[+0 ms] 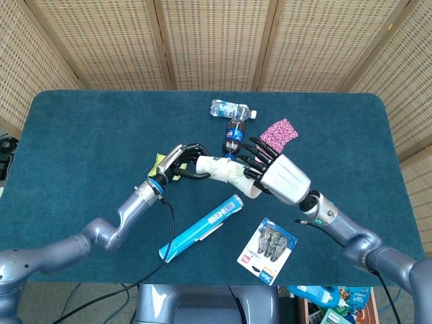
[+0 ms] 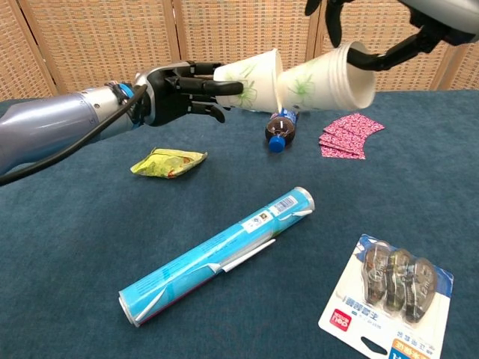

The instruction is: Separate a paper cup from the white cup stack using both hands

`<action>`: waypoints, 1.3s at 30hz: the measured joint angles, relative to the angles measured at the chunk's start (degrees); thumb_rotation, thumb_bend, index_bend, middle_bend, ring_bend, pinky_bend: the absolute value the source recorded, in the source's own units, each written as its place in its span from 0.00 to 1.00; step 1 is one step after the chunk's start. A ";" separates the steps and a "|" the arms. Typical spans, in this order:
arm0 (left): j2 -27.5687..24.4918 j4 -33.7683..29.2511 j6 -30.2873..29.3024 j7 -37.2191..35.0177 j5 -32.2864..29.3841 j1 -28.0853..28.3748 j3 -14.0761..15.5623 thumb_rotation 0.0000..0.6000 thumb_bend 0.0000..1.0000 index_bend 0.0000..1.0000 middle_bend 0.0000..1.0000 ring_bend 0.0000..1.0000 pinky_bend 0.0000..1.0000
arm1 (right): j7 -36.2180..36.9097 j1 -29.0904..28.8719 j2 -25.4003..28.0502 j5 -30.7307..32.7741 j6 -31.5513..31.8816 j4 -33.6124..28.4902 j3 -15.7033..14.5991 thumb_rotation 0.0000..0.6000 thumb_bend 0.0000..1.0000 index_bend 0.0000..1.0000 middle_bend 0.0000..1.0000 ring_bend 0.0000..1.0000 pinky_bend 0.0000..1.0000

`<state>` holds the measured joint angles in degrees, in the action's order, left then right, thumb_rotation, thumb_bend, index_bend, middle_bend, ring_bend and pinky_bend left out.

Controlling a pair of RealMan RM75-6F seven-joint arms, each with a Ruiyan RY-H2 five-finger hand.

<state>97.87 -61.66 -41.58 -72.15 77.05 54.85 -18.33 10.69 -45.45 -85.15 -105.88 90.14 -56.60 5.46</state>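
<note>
Two white paper cups with green leaf prints hang above the table. My left hand (image 2: 174, 96) (image 1: 177, 163) grips the base of the single cup (image 2: 248, 78) (image 1: 210, 165), its mouth turned toward the other. My right hand (image 1: 282, 178), mostly cut off at the top of the chest view, holds the remaining cup stack (image 2: 330, 76) (image 1: 240, 180) by its rim end with fingers (image 2: 397, 52) around it. The single cup's mouth and the stack's base sit close together with no gap showing in the chest view.
On the blue table lie a cola bottle (image 2: 278, 132), a clear water bottle (image 1: 229, 109), pink patterned cards (image 2: 350, 134), a yellow packet (image 2: 168, 161), a long blue tube (image 2: 217, 254) and a blister pack (image 2: 389, 295) at the front right.
</note>
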 measured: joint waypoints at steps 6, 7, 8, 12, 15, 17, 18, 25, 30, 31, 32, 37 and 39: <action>-3.16 1.40 -0.92 -1.75 0.70 -1.65 0.42 1.00 0.13 0.53 0.53 0.54 0.54 | -0.63 2.39 2.96 -0.95 2.60 1.48 -1.77 1.00 0.56 0.65 0.41 0.20 0.20; -3.98 1.86 -1.37 -1.47 1.05 -1.98 0.63 1.00 0.13 0.53 0.53 0.54 0.54 | -0.75 2.62 3.38 -1.05 2.68 1.76 -1.99 1.00 0.56 0.65 0.41 0.20 0.20; -4.59 2.14 -1.75 -1.12 1.29 -2.22 0.78 1.00 0.13 0.53 0.53 0.54 0.54 | -0.84 2.85 3.87 -1.11 2.70 2.03 -2.24 1.00 0.56 0.65 0.41 0.20 0.20; -7.44 2.66 -3.28 1.65 2.60 -3.07 1.64 1.00 0.13 0.53 0.53 0.54 0.54 | -0.99 3.13 5.44 -1.08 1.58 2.70 -2.96 1.00 0.56 0.65 0.41 0.20 0.20; -9.57 2.90 -4.68 5.81 4.19 -3.57 2.72 1.00 0.13 0.53 0.53 0.54 0.54 | -1.31 3.01 6.77 -1.26 0.02 2.81 -3.65 1.00 0.56 0.65 0.41 0.20 0.20; -11.45 2.91 -5.52 10.05 5.41 -3.86 3.66 1.00 0.13 0.53 0.53 0.53 0.54 | -1.76 2.77 8.03 -1.53 -1.62 2.38 -4.32 1.00 0.56 0.65 0.41 0.20 0.20; -12.33 2.87 -5.80 12.17 5.93 -3.97 4.09 1.00 0.13 0.53 0.53 0.53 0.54 | -2.10 2.61 8.65 -1.72 -2.44 2.05 -4.66 1.00 0.56 0.65 0.41 0.20 0.20; -20.06 0.24 -6.34 34.81 7.76 -5.15 7.21 1.00 0.13 0.53 0.53 0.54 0.54 | -6.77 1.04 12.58 -3.26 -10.17 -2.14 -7.32 1.00 0.56 0.65 0.41 0.20 0.23; -23.97 -2.43 -5.89 50.91 6.74 -6.57 9.16 1.00 0.13 0.53 0.53 0.54 0.54 | -10.41 -0.19 13.57 -3.86 -16.64 -4.50 -9.11 1.00 0.56 0.65 0.41 0.20 0.24; -24.45 -2.84 -5.87 54.67 6.31 -7.01 9.65 1.00 0.13 0.53 0.53 0.54 0.54 | -11.05 -0.40 13.63 -3.91 -17.76 -4.86 -9.39 1.00 0.56 0.65 0.42 0.20 0.24; -24.71 -3.10 -5.87 57.34 5.96 -7.34 10.01 1.00 0.13 0.53 0.53 0.53 0.54 | -11.82 -0.68 13.68 -3.94 -19.04 -5.30 -9.72 1.00 0.56 0.65 0.42 0.20 0.24; -24.79 -3.57 -5.89 68.28 3.93 -9.17 12.10 1.00 0.13 0.53 0.53 0.54 0.54 | -13.25 -1.38 13.43 -3.53 -22.37 -6.12 -10.35 1.00 0.56 0.65 0.41 0.20 0.26; -23.88 -3.17 -5.74 70.54 3.24 -9.74 12.85 1.00 0.13 0.53 0.53 0.54 0.54 | -13.84 -1.69 13.15 -3.23 -24.21 -6.14 -10.57 1.00 0.56 0.65 0.41 0.20 0.26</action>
<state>73.99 -64.83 -47.32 -1.61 80.29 45.11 -5.49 -3.15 -47.15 -72.00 -109.12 65.93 -62.75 -5.11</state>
